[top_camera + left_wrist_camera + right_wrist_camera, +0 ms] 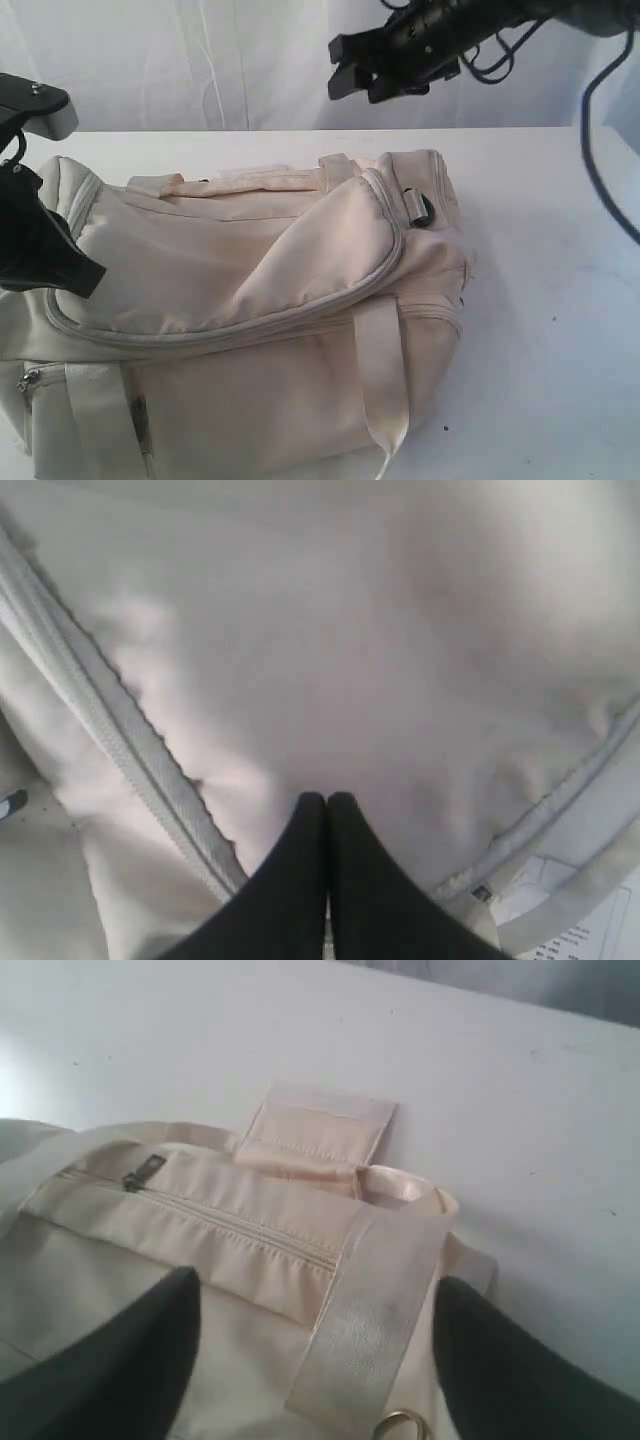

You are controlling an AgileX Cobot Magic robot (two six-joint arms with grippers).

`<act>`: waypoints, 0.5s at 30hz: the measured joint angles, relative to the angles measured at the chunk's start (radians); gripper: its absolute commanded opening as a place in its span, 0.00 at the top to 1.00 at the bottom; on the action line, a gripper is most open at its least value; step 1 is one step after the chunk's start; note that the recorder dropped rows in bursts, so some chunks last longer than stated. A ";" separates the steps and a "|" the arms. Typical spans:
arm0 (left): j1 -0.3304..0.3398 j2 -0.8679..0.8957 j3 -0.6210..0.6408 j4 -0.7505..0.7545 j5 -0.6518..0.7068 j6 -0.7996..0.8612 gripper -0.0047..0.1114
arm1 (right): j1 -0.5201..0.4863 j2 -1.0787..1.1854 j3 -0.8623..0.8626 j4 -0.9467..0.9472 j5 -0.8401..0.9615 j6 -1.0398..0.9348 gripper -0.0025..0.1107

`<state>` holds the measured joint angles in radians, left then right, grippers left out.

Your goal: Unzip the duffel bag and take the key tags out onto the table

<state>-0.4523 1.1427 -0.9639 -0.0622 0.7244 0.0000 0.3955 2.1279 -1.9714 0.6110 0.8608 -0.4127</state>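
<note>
The cream duffel bag (250,300) lies on the white table (540,250), its curved grey top zipper (230,325) running round the flap. My left gripper (85,275) is at the bag's left end. In the left wrist view it (326,800) is shut, tips pressed together over the flap fabric beside the zipper (120,720), with nothing visible between them. My right gripper (355,85) hangs open in the air above the bag's far end. In its wrist view it (315,1280) spans a webbing strap (365,1310) near a side-pocket zipper (230,1222). The key tags are hidden.
A white paper label (580,930) shows at the bag's edge in the left wrist view. A black ring (422,210) sits at the bag's right end and a metal ring (400,1426) below the strap. Bare table (500,1110) lies right of and behind the bag.
</note>
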 measured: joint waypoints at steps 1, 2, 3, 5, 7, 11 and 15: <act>0.000 0.000 0.000 0.000 0.000 0.005 0.96 | 0.005 0.026 -0.010 0.000 0.000 -0.007 0.34; 0.000 0.000 0.000 0.000 0.002 0.005 0.96 | 0.011 0.050 -0.016 0.002 0.000 -0.017 0.34; 0.000 0.000 0.000 0.000 0.002 0.005 0.96 | 0.016 0.072 -0.021 0.002 -0.002 -0.019 0.34; 0.000 0.000 0.000 -0.001 0.002 0.005 0.96 | 0.022 0.106 -0.021 0.002 -0.004 -0.023 0.34; 0.000 0.000 0.000 -0.001 0.002 0.005 0.96 | 0.023 0.136 -0.021 0.000 -0.005 -0.023 0.35; 0.000 0.000 0.000 -0.001 0.002 0.005 0.96 | 0.023 0.181 -0.021 -0.004 0.001 -0.023 0.46; 0.000 0.000 0.000 -0.001 0.004 0.005 0.96 | 0.023 0.187 -0.021 -0.004 0.007 -0.023 0.70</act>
<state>-0.4523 1.1427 -0.9639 -0.0635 0.7281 0.0053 0.4188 2.3153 -1.9926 0.6069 0.8682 -0.4358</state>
